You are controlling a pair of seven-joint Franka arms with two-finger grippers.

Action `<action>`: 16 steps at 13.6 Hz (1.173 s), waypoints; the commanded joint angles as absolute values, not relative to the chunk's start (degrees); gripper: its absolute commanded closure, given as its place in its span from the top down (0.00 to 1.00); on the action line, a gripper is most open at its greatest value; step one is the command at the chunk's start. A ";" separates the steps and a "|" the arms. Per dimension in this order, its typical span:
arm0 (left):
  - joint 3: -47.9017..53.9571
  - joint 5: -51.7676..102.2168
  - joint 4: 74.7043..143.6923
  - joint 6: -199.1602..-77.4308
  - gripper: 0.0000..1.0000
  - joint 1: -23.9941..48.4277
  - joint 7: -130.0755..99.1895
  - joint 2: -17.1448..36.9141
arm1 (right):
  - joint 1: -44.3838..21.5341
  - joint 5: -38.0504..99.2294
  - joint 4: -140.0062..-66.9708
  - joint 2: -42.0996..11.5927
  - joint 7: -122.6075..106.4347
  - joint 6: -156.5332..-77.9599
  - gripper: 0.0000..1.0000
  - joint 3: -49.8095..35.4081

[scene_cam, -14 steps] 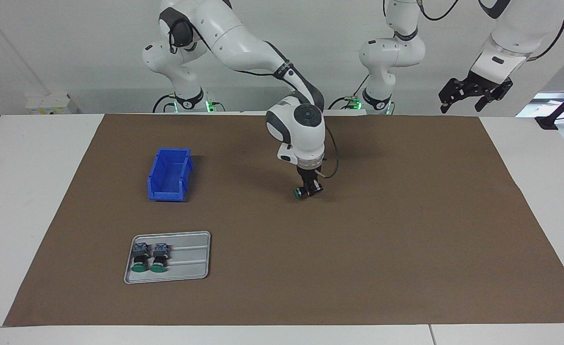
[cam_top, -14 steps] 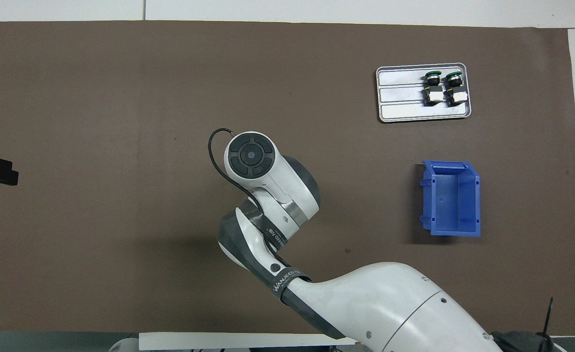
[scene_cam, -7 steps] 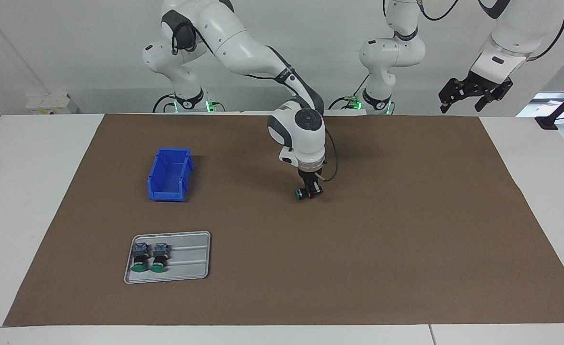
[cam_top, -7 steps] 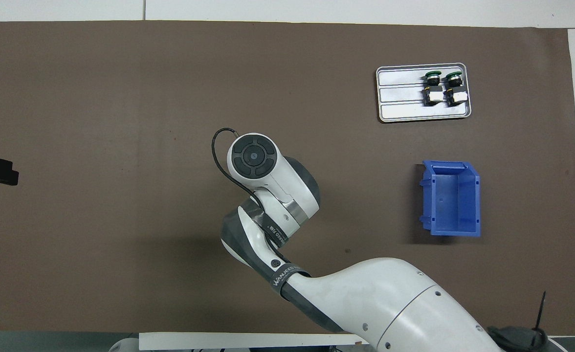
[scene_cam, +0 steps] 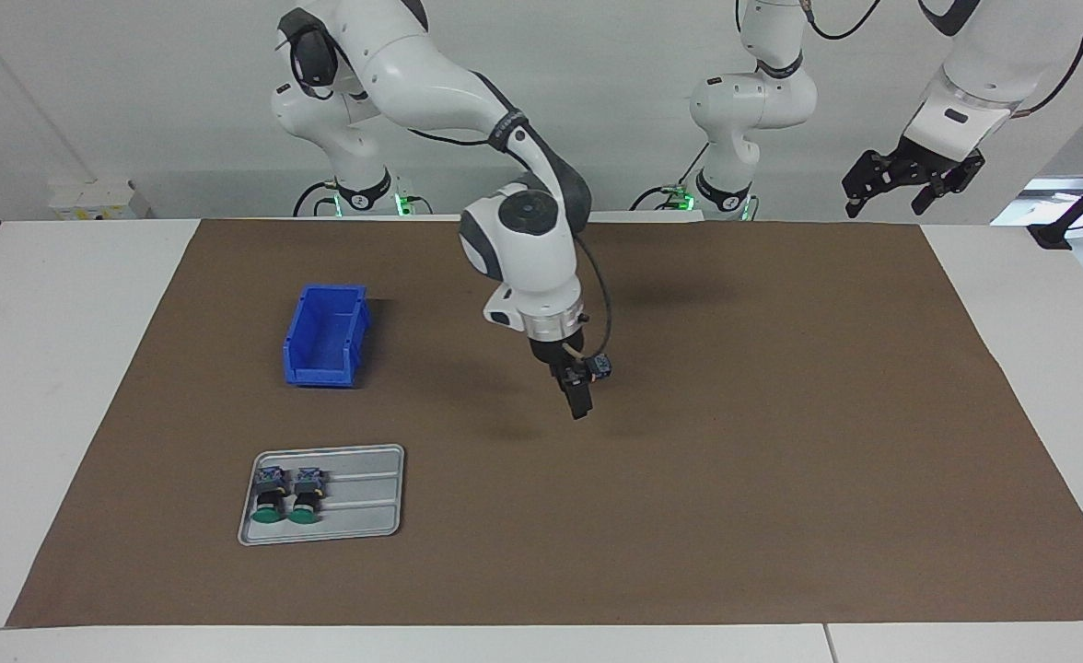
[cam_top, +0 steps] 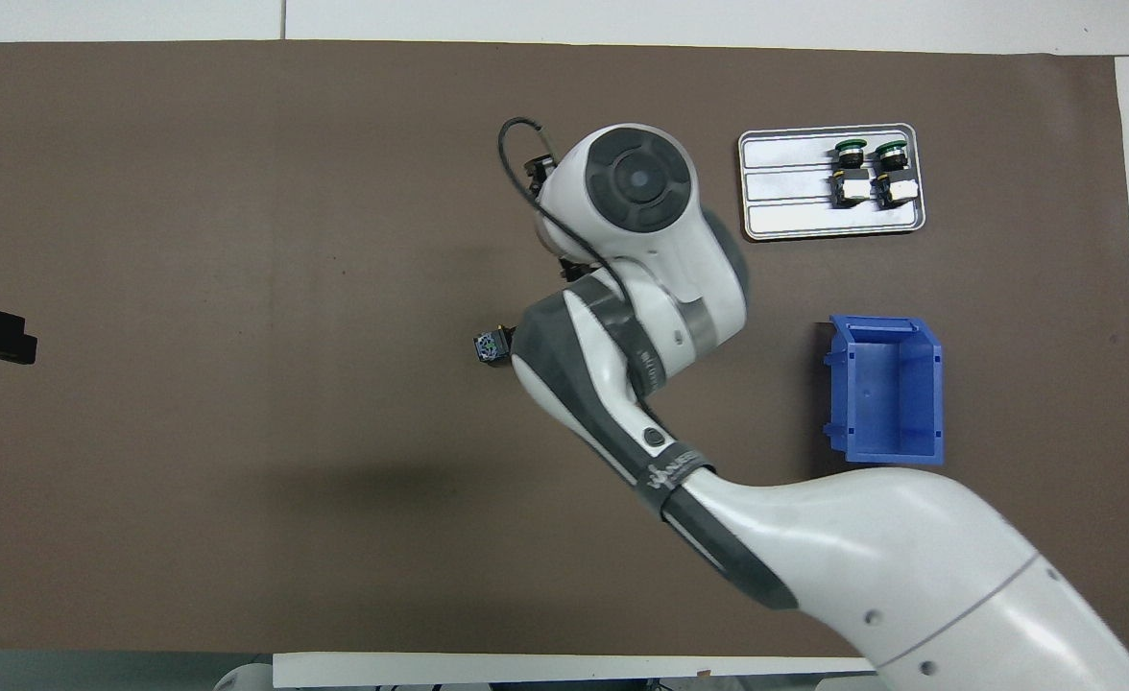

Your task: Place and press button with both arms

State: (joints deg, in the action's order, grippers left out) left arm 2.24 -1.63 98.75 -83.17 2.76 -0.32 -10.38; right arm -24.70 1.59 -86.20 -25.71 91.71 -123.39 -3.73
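One button (scene_cam: pixel 600 366) lies on the brown mat near the middle, free of any grip. Only its blue-grey block shows, and in the overhead view the button (cam_top: pixel 490 347) peeks out beside the right arm's forearm. My right gripper (scene_cam: pixel 580 405) hangs raised over the mat just beside it, open and holding nothing. The wrist hides that gripper from overhead. My left gripper (scene_cam: pixel 910 182) waits open, high in the air off the mat at the left arm's end.
A grey tray (scene_cam: pixel 362 502) (cam_top: pixel 785 187) holds two more buttons (scene_cam: pixel 287 494) (cam_top: pixel 870 173) lying side by side. A blue bin (scene_cam: pixel 325 336) (cam_top: pixel 886 389) stands nearer to the robots than the tray.
My right gripper opened and let go of the button, which now rests on the mat. The gripper rose and its wrist swung toward the tray. The left arm stayed still.
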 commanded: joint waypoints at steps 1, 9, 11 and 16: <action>2.02 -2.64 100.63 -83.50 1.00 3.25 -1.76 -11.95 | -18.65 2.64 -87.89 -18.65 74.33 -114.21 0.99 -4.66; 2.46 -2.64 101.60 -83.67 1.00 3.69 -8.52 -12.39 | -4.77 2.64 -88.68 -4.50 33.54 -91.68 0.99 -4.31; 2.64 -2.55 102.04 -83.76 1.00 3.78 -10.54 -12.74 | -3.17 1.77 -90.95 -0.64 23.61 -90.36 0.99 -3.43; 2.81 -2.29 102.04 -83.76 1.00 5.98 -19.32 -12.04 | -3.59 -0.78 -92.46 3.95 0.73 -83.41 0.99 7.37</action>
State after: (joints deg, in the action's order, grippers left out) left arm 2.94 -1.63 100.20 -83.17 4.79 -15.36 -10.74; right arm -2.58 0.81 -89.75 2.00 6.98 -83.98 5.05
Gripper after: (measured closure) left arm 0.000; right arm 0.009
